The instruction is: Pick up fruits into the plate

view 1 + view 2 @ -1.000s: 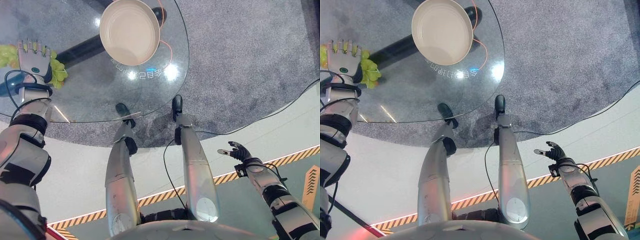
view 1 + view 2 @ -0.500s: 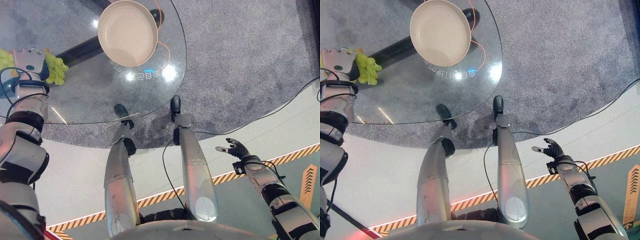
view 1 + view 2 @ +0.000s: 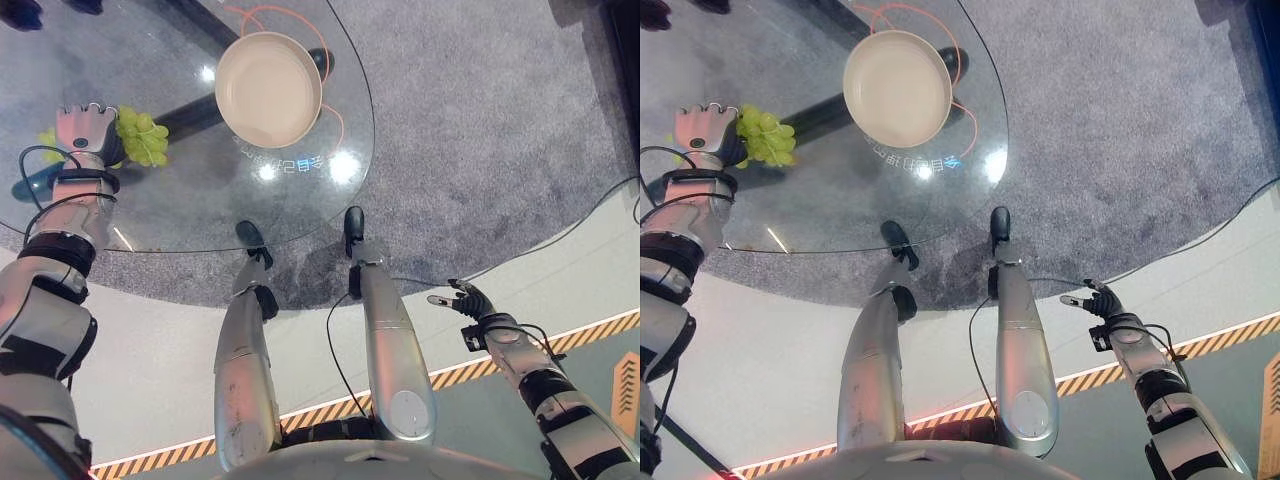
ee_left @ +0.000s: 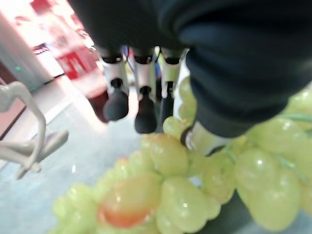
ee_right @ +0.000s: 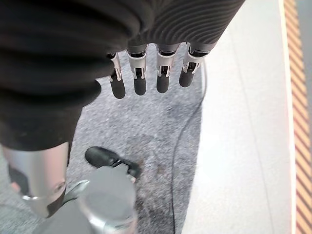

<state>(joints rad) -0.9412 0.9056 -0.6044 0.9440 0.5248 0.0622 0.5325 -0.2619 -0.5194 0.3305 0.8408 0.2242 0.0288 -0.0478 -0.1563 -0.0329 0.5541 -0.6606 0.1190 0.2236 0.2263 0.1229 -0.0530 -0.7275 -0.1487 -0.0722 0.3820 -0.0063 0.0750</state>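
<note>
Left robot hand (image 3: 88,131) grips green grapes (image 3: 143,139) above the glass desk (image 3: 190,205), near the plate (image 3: 268,88); right robot hand (image 3: 464,300) hangs open.

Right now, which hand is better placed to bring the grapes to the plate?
The left hand: it already holds the grapes near the plate. The right hand hangs open, off the table.

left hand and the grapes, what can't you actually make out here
- Grip: in the eye views the left hand covers part of the grapes, hiding its fingers. The left wrist view shows bent fingers beside the bunch, and the thumb's tip against the grapes.
- Lift: how high the grapes hang above the glass table.
- Orange patch in the bunch: too blurred to identify.
- Plate: inside looks bare.
</note>
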